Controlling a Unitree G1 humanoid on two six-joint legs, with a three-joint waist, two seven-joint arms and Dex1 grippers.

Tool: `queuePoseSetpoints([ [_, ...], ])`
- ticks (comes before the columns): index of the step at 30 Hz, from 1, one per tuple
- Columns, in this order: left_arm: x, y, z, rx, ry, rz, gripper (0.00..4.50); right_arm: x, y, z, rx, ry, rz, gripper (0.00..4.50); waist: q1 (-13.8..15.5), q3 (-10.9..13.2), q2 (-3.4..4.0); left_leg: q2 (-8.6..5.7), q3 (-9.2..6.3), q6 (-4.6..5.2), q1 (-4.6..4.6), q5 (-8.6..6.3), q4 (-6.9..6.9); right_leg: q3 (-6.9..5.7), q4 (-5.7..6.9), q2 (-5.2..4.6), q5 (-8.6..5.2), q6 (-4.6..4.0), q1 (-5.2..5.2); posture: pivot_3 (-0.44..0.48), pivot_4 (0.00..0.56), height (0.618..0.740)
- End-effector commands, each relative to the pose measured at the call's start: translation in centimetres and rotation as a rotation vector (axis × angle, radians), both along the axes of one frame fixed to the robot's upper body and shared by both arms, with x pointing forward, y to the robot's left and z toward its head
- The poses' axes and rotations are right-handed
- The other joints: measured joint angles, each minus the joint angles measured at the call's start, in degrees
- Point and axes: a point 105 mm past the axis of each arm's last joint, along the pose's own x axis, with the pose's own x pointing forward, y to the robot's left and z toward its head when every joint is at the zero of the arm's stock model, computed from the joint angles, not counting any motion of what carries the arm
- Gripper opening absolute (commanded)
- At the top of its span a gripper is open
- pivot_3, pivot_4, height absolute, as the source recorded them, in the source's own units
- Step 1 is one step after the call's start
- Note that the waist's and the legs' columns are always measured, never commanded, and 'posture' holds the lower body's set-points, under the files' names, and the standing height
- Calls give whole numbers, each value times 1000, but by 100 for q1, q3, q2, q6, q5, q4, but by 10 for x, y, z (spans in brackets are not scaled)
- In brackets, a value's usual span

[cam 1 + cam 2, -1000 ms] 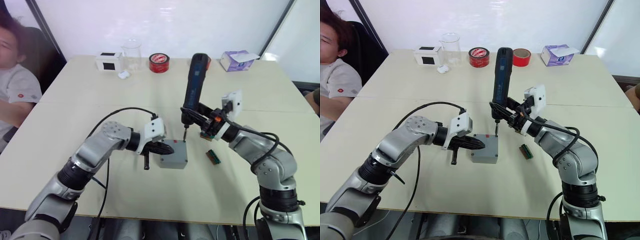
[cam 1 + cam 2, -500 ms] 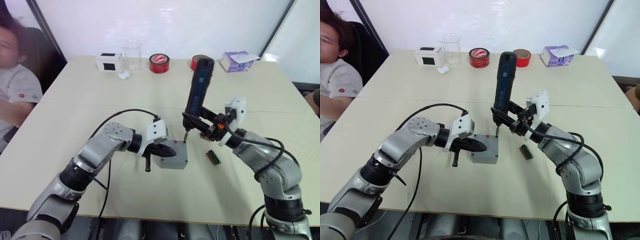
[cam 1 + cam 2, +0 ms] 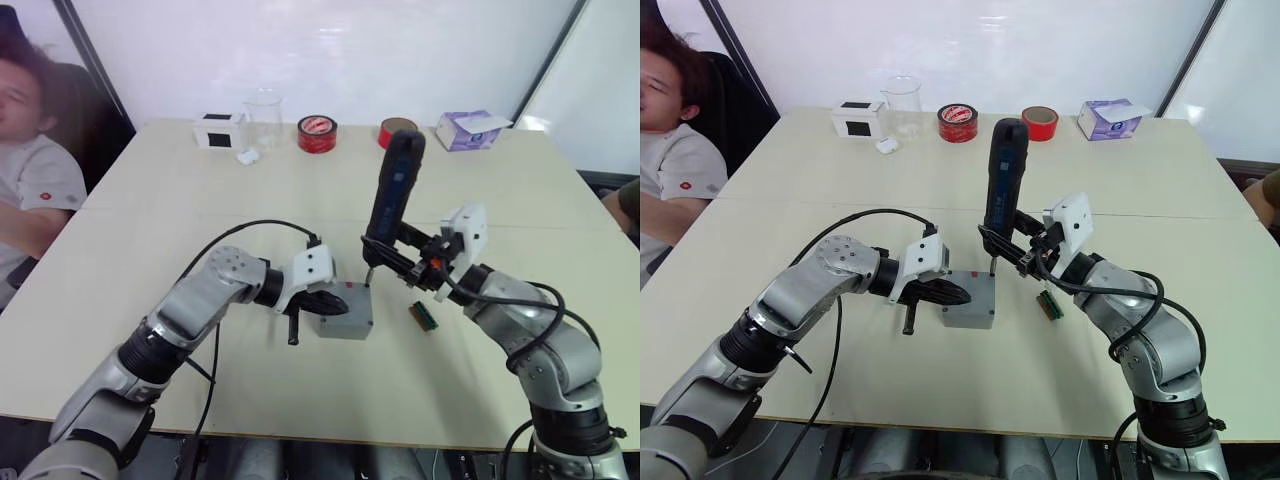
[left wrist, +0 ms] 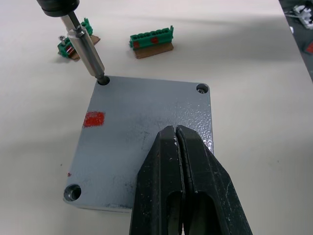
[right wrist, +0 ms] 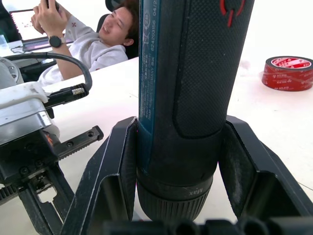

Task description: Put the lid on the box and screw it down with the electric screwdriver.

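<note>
In the left eye view, the lid [image 3: 345, 303] already sits on the box [image 3: 343, 325], which rests on the table [image 3: 150, 230], so the step in hand looks like the screwing. The right gripper [image 3: 400, 255] clamps its jaws around the lower body of the electric screwdriver [image 3: 391, 202], held nearly upright with its bit at the lid corner far from the robot. The left gripper [image 3: 322, 300], jaws closed and empty, rests on the lid's near-left part, apparently steadying it. Just right of the box lies a small green circuit board [image 3: 426, 314]. Far behind the box I count 2 tape rolls [image 3: 317, 133], 1 glass beaker [image 3: 262, 113], 1 white box [image 3: 219, 129] and 1 purple tissue box [image 3: 468, 130]. A person [image 3: 30, 170] sits well left of the box.

In the left wrist view, the bit tip sits in 1 corner hole of the lid. I count 4 corners: 1 under the bit, 2 showing holes, 1 hidden behind the closed fingers [image 4: 198, 186]. A red mark [image 4: 94, 119] lies on the lid near the bit, and 2 green boards lie beyond the box.

In the right wrist view, the 2 fingers [image 5: 112, 171] press against both sides of the screwdriver's body.

The next move likely calls for keeping the bit upright and seated while driving, with the left gripper holding the lid square.
</note>
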Motion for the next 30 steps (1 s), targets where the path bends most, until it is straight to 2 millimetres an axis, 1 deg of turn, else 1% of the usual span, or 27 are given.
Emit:
queuePoseSetpoints([
  [1, -3, 5, -14, 40, 44, 17, 0, -2, 4, -37, -30, 153, 10, 1826, 0, -7, -5, 0, 0, 0, 0, 0, 0, 0, 0, 0, 0, 0, 0, 0, 150, 740],
  [9, -3, 6, -14, 24, 66, 22, 0, -9, 4, -45, -23, 161, 11, 1826, -3, -73, -30, 3, -1, 0, 8, 0, -12, -1, -5, 0, -2, -3, 3, 0, 150, 740],
  [12, -2, 6, -14, 28, 65, 21, 0, -8, 4, -46, -25, 158, 9, 1826, -4, -76, -34, 5, 0, 0, 19, 0, -22, 0, -6, -2, -11, -19, 8, 0, 150, 740],
  [21, -1, 5, -16, 31, 62, 21, 0, -7, 4, -44, -22, 148, 8, 1826, 1, -81, -40, 8, 1, 0, 46, 0, -47, 0, -8, -5, -17, -28, 22, 0, 150, 740],
  [28, -3, 3, -17, 27, 66, 27, 0, -2, 1, -25, -4, 100, 13, 1826, 2, -81, -40, 10, 0, 0, 50, 0, -51, 0, -10, -7, -18, -30, 23, 0, 150, 740],
  [30, -3, 2, -17, 24, 65, 28, 0, -1, 0, -14, 24, 78, 11, 1826, 1, -80, -39, 11, 0, 0, 49, 0, -52, 0, -10, -8, -18, -31, 23, 0, 150, 740],
])
